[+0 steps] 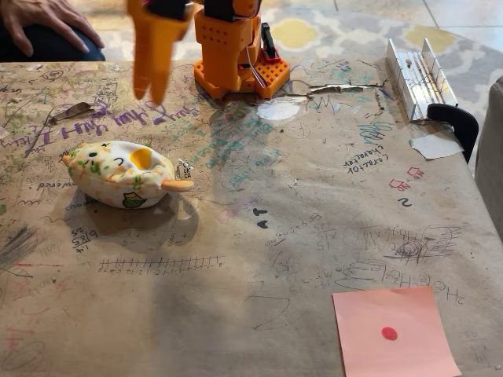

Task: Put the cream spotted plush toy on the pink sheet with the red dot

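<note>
1. One cream spotted plush toy [120,173] lies on the table at the left of the fixed view, about midway between the near and far edges. It is a rounded oval with orange and green spots, a yellow-orange patch on top and a small orange nub pointing right (a small green tag shows on its near side).
2. One pink sheet with the red dot [393,333] lies flat at the near right corner of the scene, well apart from the plush. Its near edge is cut off by the frame, and the single dot sits near its middle.
3. One orange gripper [150,88] hangs from the top of the frame, above and beyond the plush and slightly to its right, touching nothing. Its fingers point downward, blurred, with nothing between them; whether they are fully closed cannot be told.
4. The orange arm base [233,56] stands at the far centre of the table.
5. The table [259,259] is covered in brown paper crowded with pen scribbles, numbers and tally marks. Two pale paper scraps lie on it: one just right of the base, one at the right edge.
6. One metal rail piece [415,77] rests at the far right.
7. Beyond the table, a patterned grey-and-yellow floor [346,31] is visible, and a person's hand [47,22] rests at the far left corner.
</note>
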